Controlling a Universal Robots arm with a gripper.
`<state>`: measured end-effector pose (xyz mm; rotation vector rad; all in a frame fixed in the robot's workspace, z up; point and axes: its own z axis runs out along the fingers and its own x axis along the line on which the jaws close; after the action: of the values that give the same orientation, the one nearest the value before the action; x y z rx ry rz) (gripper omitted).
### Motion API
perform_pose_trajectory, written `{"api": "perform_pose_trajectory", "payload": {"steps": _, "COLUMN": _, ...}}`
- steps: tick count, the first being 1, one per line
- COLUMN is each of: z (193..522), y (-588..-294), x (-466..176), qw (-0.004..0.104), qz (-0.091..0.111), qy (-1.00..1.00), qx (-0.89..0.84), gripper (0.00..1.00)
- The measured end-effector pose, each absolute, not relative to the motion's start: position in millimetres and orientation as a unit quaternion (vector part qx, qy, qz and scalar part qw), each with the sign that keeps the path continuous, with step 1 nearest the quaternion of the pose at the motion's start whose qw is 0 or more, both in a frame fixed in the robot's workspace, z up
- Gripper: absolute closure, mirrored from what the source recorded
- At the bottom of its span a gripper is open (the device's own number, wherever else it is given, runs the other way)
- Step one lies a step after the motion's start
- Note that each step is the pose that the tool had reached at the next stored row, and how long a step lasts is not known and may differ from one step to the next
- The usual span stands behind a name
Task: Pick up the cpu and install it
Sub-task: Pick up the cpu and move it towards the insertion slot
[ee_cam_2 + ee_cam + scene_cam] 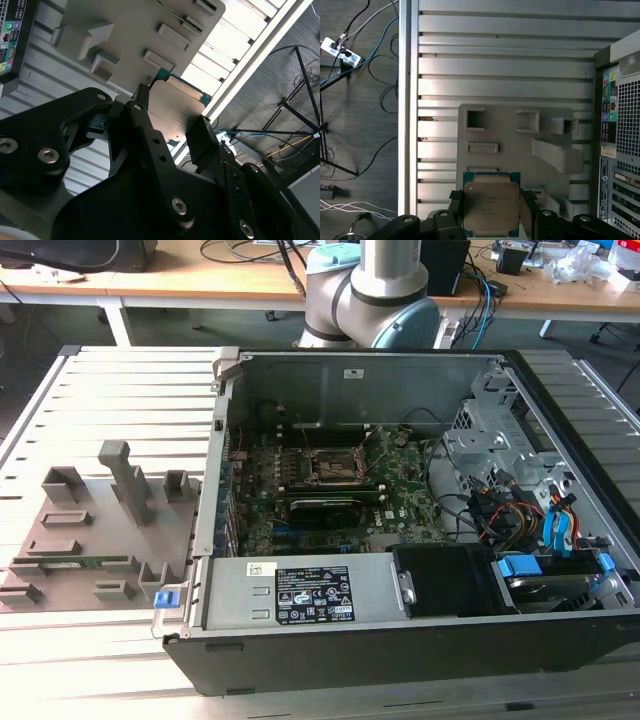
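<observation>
exterior view
arm (372,290): stands at the far side of the open computer case (400,640) and rises out of the top of the picture.
socket (335,468): dark square with a metal frame, sits on the motherboard (400,505) inside the case.
fixture plate (100,540): grey, with raised blocks, lies on the slatted table (110,390) at the exterior view's left of the case.

second wrist view
gripper (172,112): closed only as far as the width of the cpu (175,107), gripping it by two opposite edges.
fingers (142,107): black, one on each side of the chip, pressed against its rim.
cpu: clamped at the fingertips, pale metal top toward the camera, green rim showing at the edge farthest from the palm.
fixture plate (140,30): lies beyond the fingertips, past the held chip; chip and plate do not touch.

first wrist view
gripper (491,200): grips the cpu (491,207) with a finger at either side edge.
cpu: square face turned flat to the camera, sits right between the fingertips.
fixture plate (520,150): straight ahead of the fingertips, pockets and blocks facing up.
computer case (620,130): off to one side of the hand, port panel in sight.
cables (365,60): on the floor off the hand's other side, past the table edge.
</observation>
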<state>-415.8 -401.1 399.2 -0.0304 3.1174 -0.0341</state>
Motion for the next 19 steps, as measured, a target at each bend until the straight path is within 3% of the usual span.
{"api": "perform_pose_trajectory", "payload": {"steps": 19, "z": 399, "y": -401, "x": -353, "qw": 0.012, "qz": -0.012, "qy": 1.000, "qx": -0.010, "gripper": 0.46}}
